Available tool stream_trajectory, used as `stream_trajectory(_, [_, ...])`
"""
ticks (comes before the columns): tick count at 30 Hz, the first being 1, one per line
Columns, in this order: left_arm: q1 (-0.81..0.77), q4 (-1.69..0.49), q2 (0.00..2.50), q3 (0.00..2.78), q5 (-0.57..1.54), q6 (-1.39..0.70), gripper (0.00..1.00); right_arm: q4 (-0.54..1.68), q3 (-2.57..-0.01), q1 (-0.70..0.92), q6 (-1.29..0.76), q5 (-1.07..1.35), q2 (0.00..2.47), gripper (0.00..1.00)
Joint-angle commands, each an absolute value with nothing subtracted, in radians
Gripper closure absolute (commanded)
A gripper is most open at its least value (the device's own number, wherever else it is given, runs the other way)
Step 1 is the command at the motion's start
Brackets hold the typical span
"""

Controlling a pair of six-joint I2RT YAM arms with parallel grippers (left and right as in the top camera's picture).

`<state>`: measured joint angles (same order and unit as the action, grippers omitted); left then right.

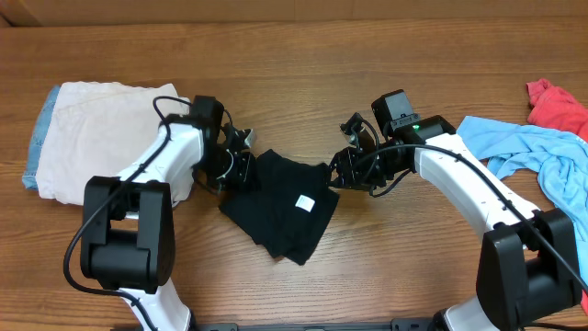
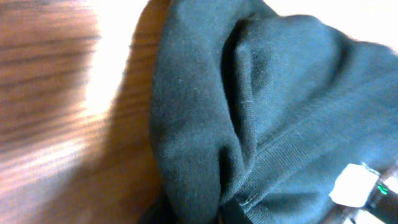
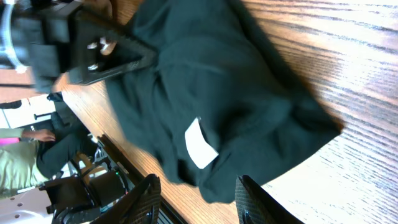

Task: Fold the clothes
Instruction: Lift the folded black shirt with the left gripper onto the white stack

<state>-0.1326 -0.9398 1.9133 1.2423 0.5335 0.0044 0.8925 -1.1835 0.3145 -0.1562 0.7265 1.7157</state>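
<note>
Since the black T-shirt lies bunched on the tabletop between both arms, we read the left fingers as clenched on its left edge, the right fingers spread at its right edge (nothing gripped there). Judgement: we move it with the left fingers alone, lift low.

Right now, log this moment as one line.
left gripper: shut on black T-shirt edge | right gripper: open beside it | white label: up | cream garment: folded | blue garment, red garment: loose
</note>
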Motion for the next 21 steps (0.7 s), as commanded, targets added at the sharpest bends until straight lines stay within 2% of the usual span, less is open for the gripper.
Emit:
stream_trajectory(1, [-0.113, -1.084, 1.888, 1.454, 0.591, 0.096, 0.96, 0.889, -1.193, 0.313, -0.144, 0.735, 1.667, 0.57])
stream_trajectory(5, [-0.093, -1.297, 1.880, 1.736, 0.419, 0.134, 0.96, 0.892, -1.193, 0.312, -0.145, 0.735, 1.661, 0.57])
stream_trajectory(10, [0.012, -1.400, 1.880, 1.939, 0.233, 0.135, 0.96, 0.905, -1.193, 0.312, -0.145, 0.735, 1.661, 0.57])
stream_trajectory(16, [0.279, -1.377, 1.884, 1.981, 0.217, 0.137, 0.96, 0.926, -1.193, 0.312, -0.146, 0.735, 1.661, 0.57])
stream_trajectory(21, [0.499, -1.255, 1.912, 1.959, 0.195, 0.143, 0.96, 0.927, -1.193, 0.312, -0.155, 0.736, 1.660, 0.57])
